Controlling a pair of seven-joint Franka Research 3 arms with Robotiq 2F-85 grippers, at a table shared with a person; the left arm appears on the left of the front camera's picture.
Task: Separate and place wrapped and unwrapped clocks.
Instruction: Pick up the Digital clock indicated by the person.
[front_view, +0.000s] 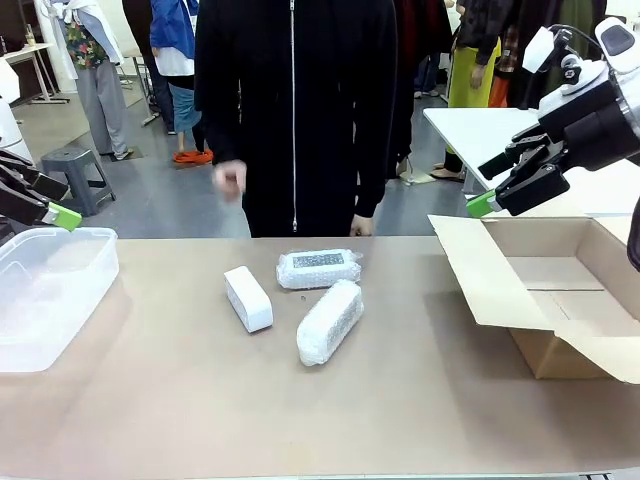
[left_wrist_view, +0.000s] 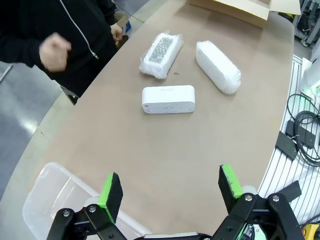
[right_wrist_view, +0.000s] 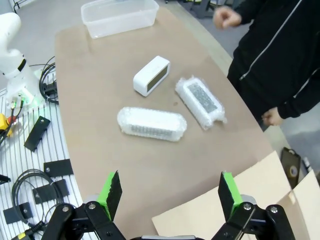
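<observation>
Three clocks lie mid-table. The bare white clock (front_view: 248, 298) (left_wrist_view: 168, 99) (right_wrist_view: 151, 75) rests on its side at the left of the group. One bubble-wrapped clock (front_view: 318, 269) (left_wrist_view: 161, 54) (right_wrist_view: 201, 101) lies behind it with its dark face up, and another wrapped clock (front_view: 330, 321) (left_wrist_view: 218, 66) (right_wrist_view: 152, 123) lies nearer the front. My left gripper (front_view: 55, 213) (left_wrist_view: 170, 192) hovers open above the plastic tub at the left. My right gripper (front_view: 492, 197) (right_wrist_view: 170, 192) hangs open over the cardboard box at the right. Neither holds anything.
A clear plastic tub (front_view: 60, 262) (left_wrist_view: 47, 192) (right_wrist_view: 120, 17) stands at the table's left end. An open cardboard box (front_view: 545, 290) (right_wrist_view: 240, 200) sits at the right. A person in black (front_view: 295, 110) stands at the far edge, one hand (front_view: 230, 180) raised clear of the table.
</observation>
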